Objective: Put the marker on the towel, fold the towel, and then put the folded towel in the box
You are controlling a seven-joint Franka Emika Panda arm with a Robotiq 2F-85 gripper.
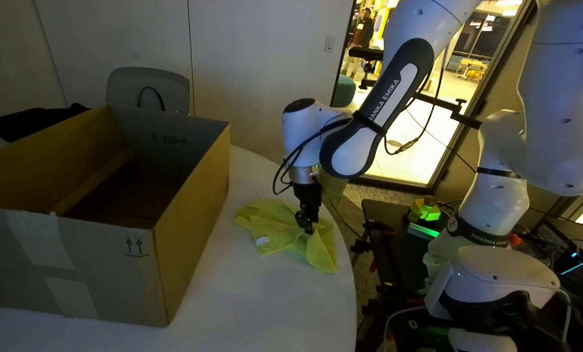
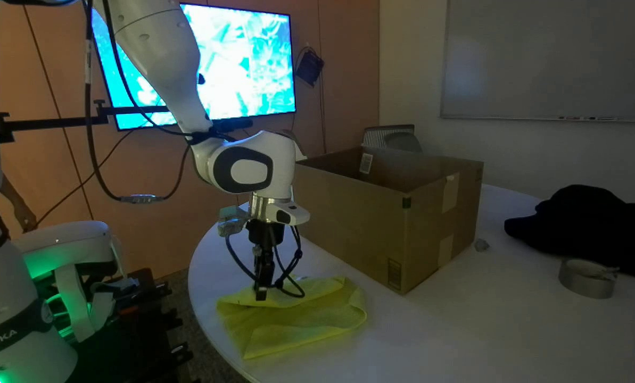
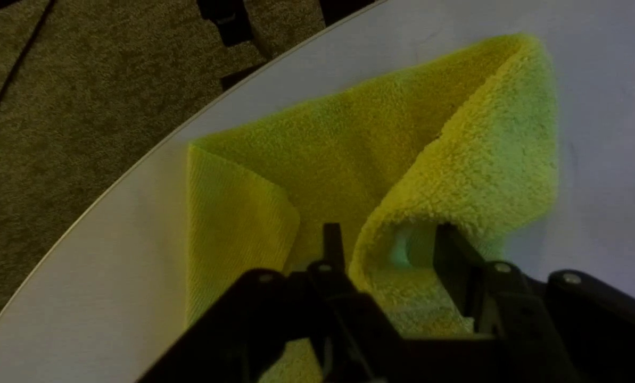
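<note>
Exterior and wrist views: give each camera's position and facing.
Exterior view: outside the robot, looking down over table and box; arm, base, gripper show.
Exterior view: also outside, facing screen and whiteboard; arm and gripper show.
Wrist view: on the wrist, facing down onto the towel; fingers show.
Both exterior views share box and towel.

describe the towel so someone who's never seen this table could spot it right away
Start from the large open cardboard box on the white table. Between that box and the table's curved edge, where the black gripper points down, lies the towel. Its bright yellow-green colour and fuzzy, rumpled folds set it apart from the flat-sided brown box.
</note>
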